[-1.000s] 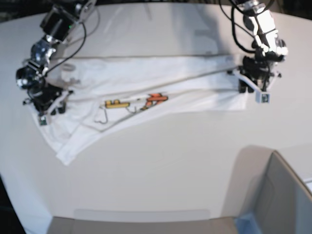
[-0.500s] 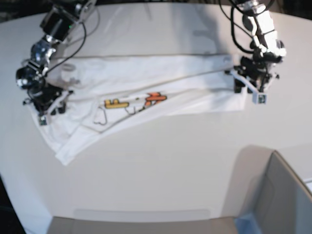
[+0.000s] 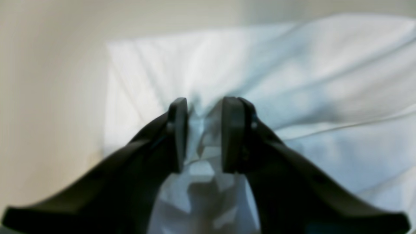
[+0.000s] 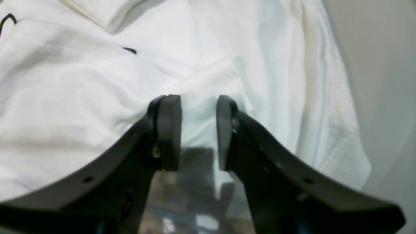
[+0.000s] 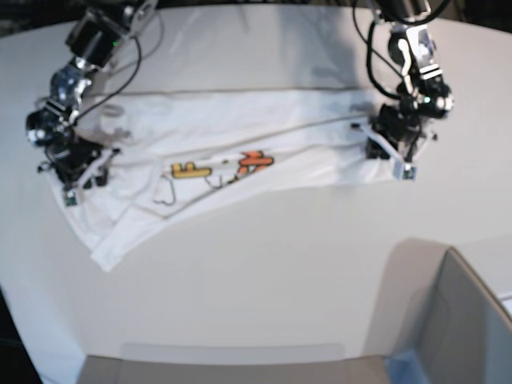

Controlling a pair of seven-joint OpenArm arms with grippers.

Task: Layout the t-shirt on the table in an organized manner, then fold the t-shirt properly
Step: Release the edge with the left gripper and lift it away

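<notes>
Since a second ago my left arm has drawn in from the shirt's outer end toward the middle of the table, and the left gripper (image 5: pixel 390 149) now sits further in on the cloth, with that end of the t-shirt (image 5: pixel 240 140) pulled in along with it. My right arm has not shifted at all.

From the left wrist view I see the left gripper (image 3: pixel 204 130) with its two dark fingers standing a narrow way apart, and a bunched ridge of white cloth rising between them. The fabric gathers into creases that run toward the gap, so I read this as a pinch on the t-shirt (image 3: pixel 325 81), though the picture is blurred and I cannot tell how firmly it holds. The shirt's straight edge lies just beyond the fingertips, with bare table (image 3: pixel 48 81) to the side.

The right gripper (image 4: pixel 199 130) shows the same narrow gap, with a fold of the t-shirt (image 4: pixel 81 97) between its fingers; the cloth bulges up at the tips. A small blue mark shows on the fabric ahead.

In the base view the shirt lies stretched in a long band across the far half of the table (image 5: pixel 280 264), crumpled and folded over itself, the yellow and orange lettering facing up near its middle. The right gripper (image 5: pixel 74 172) holds the other end, where one corner of cloth trails toward the near edge.
</notes>
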